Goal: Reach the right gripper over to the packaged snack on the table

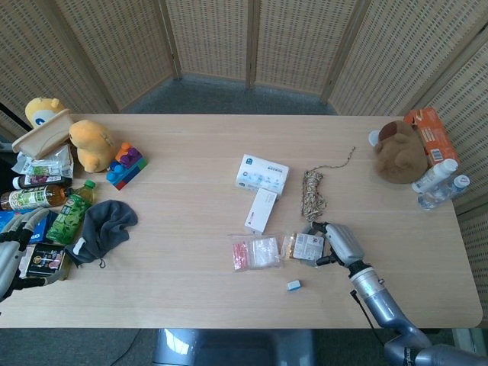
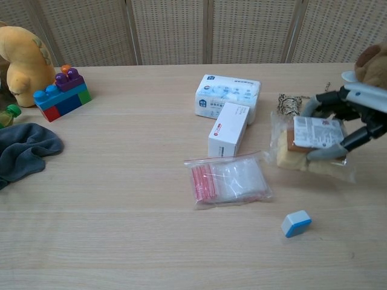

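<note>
The packaged snack (image 2: pixel 306 142) is a clear wrapper with a white label over a brown cake. My right hand (image 2: pixel 349 119) grips it and holds it raised off the table, right of the white box. In the head view the snack (image 1: pixel 303 246) shows just left of the right hand (image 1: pixel 340 244), above the small blue eraser. My left hand (image 1: pixel 14 252) hangs at the far left edge beside the table, holding nothing; how its fingers lie is unclear.
A zip bag with red contents (image 2: pixel 228 180), a white box (image 2: pixel 229 128), a tissue pack (image 2: pixel 227 93) and a twine bundle (image 1: pixel 313 194) lie mid-table. A blue eraser (image 2: pixel 295 223) sits near the front. A brown plush (image 1: pixel 398 151) and bottles stand far right; toys, bottles and a grey cloth (image 1: pixel 104 226) left.
</note>
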Controlling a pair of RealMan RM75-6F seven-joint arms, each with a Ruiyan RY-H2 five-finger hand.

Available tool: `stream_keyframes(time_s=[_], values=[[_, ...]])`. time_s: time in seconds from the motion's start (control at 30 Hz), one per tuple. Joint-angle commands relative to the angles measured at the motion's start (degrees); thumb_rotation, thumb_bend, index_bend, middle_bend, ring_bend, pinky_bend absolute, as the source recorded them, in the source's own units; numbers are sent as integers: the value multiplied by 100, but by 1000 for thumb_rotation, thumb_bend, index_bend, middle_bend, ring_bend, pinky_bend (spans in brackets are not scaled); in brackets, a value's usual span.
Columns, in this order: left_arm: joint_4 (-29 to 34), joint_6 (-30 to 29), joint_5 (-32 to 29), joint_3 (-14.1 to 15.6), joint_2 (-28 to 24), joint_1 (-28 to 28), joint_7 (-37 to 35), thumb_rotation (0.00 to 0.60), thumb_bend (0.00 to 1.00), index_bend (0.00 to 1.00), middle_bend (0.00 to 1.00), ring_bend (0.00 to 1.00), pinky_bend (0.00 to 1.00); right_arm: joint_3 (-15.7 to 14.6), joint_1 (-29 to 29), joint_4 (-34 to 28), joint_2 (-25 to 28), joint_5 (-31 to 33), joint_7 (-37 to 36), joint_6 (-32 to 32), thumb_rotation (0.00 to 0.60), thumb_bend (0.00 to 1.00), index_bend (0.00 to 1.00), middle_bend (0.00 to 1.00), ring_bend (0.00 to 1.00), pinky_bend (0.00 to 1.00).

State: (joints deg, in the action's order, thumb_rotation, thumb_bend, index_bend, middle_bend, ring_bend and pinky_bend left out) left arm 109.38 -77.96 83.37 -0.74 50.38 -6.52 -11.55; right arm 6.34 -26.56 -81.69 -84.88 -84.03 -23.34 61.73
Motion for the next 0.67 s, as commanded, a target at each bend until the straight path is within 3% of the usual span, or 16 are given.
stream_keyframes(time_s=[0.03,0.2,0.43,0.67], values=[[9,-26,24,5,-14,14,-18,600,0,12,0,0,0,400,-119,-616,389,197,262,155,600,0,650,677,397,539],[19,-84,63,10,-47,43,-66,600,0,13,0,0,0,823,-235,-1497,717,554,417,185,600,0,649,677,397,539],[29,-154,125,16,-83,74,-122,600,0,13,0,0,0,1193,-384,-2374,943,940,687,206,600,0,647,676,397,539],[36,-194,173,24,-108,93,-169,600,0,13,0,0,0,1243,-479,-2806,1013,1138,981,189,600,0,648,676,397,540]])
